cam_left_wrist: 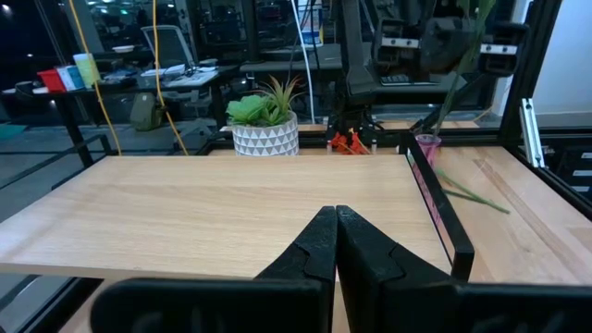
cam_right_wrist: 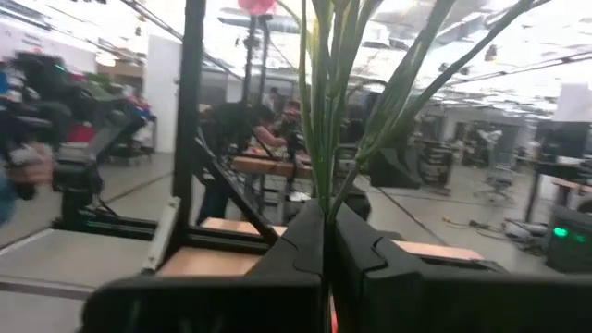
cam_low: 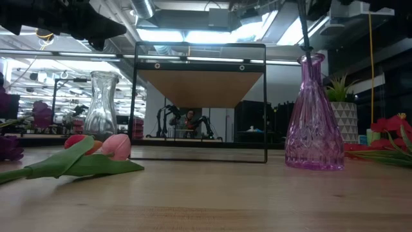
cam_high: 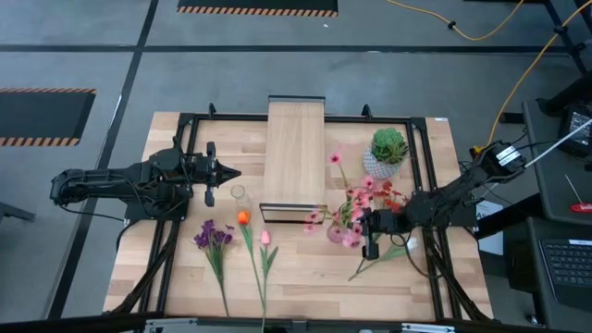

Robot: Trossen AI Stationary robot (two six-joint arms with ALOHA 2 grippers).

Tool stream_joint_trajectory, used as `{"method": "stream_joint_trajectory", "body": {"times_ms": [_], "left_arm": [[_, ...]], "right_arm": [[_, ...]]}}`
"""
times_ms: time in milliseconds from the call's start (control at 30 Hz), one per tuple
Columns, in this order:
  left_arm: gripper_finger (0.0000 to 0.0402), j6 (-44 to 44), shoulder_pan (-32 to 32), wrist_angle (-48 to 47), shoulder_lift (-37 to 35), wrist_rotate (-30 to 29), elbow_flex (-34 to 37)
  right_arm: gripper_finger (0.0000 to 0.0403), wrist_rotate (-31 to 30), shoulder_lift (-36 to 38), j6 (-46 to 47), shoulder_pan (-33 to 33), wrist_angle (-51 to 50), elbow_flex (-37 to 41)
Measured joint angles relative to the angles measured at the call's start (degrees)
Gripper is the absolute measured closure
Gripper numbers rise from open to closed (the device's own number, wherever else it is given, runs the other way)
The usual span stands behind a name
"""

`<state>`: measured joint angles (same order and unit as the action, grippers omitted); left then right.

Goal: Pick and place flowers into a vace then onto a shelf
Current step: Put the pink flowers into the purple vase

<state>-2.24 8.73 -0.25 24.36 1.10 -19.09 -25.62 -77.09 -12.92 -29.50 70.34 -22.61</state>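
Note:
My right gripper (cam_high: 367, 231) is shut on the green stems of the pink blossoms (cam_high: 355, 207), right beside the purple vase (cam_low: 314, 119). The red blooms (cam_high: 393, 196) lie on the table next to it. The purple cluster (cam_high: 212, 237), orange tulip (cam_high: 243, 217) and pink tulip (cam_high: 265, 238) lie flat near the front. A clear glass vase (cam_high: 239, 192) stands left of the shelf (cam_high: 294, 155). My left gripper (cam_high: 229, 173) hovers shut at the shelf's left side, holding nothing. My right gripper pinches a bunch of green stems (cam_right_wrist: 324, 180) between its two fingers. The fingers come roughly level from the table's right and lie across the stems. The stems stand upright and rise above the fingers. In the low view a stem (cam_low: 304, 32) runs down into the purple vase's mouth.
A round green plant in a white pot (cam_high: 388, 153) stands at the back right, close behind the right arm. A loose green stem (cam_high: 375, 264) lies on the table in front of the right gripper. A dark frame (cam_high: 421, 166) borders the table.

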Motion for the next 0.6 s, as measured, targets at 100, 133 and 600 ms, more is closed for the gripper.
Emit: {"method": "stream_joint_trajectory", "body": {"times_ms": [100, 133, 600], "left_arm": [[0.0398, 0.0, 0.01, -0.02, 0.0, 0.01, 0.0], [0.0398, 0.0, 0.01, -0.02, 0.0, 0.0, 0.0], [0.0398, 0.0, 0.0, -3.47, 0.0, -0.01, 0.0]], "right_arm": [[0.0403, -3.12, -1.73, -0.58, -0.02, 0.63, 0.0], [0.0403, -3.26, -2.36, -0.36, -0.06, 0.65, 0.0], [0.0403, -10.36, -3.6, -0.24, -4.51, 0.57, 0.0]]}}
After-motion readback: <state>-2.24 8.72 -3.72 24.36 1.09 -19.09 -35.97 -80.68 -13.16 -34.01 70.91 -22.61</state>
